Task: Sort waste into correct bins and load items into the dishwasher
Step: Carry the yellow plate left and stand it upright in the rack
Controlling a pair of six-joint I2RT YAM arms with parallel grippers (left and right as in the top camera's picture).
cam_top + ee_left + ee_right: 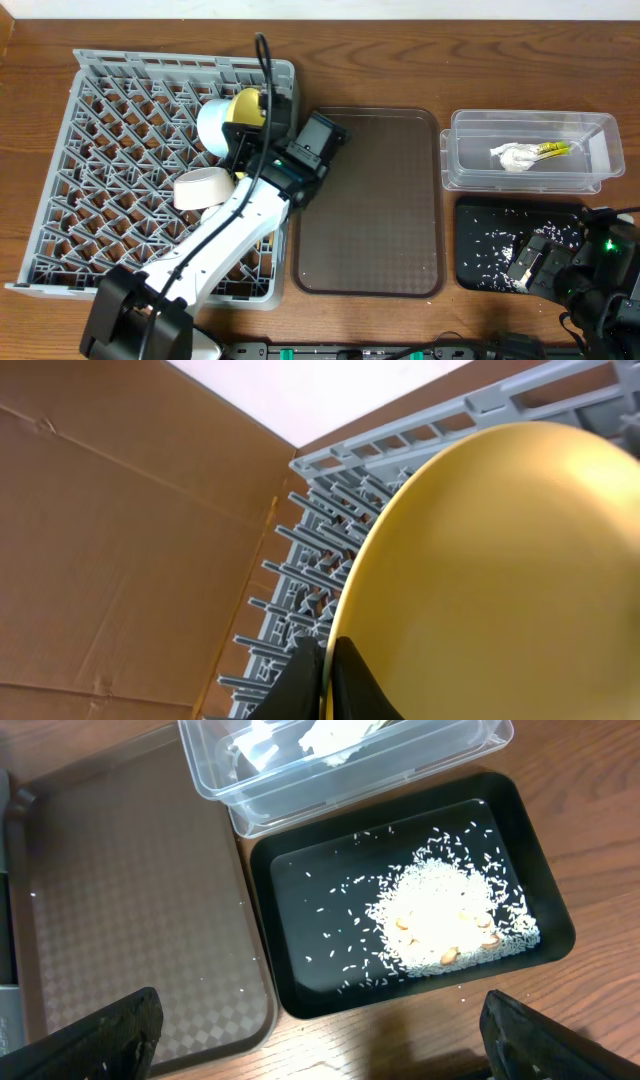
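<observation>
My left gripper (328, 680) is shut on the rim of the pale-yellow plate (490, 580), held on edge over the back of the grey dish rack (100, 120); the plate also shows in the overhead view (248, 106). A white bowl with light-blue outside (213, 125) and a cream bowl (203, 188) stand in the rack. The clear tub (600, 150) holds the white napkin (513, 157) and the yellow-green wrapper (553, 149). The black tray (300, 990) holds white rice grains (440, 915). My right gripper (320, 1040) is open and empty over the black tray. The chopsticks are out of view.
The brown serving tray (370, 200) lies between the rack and the bins. The clear tub sits behind the black tray (475, 275) at the right. A cardboard wall (120, 540) stands beyond the rack in the left wrist view.
</observation>
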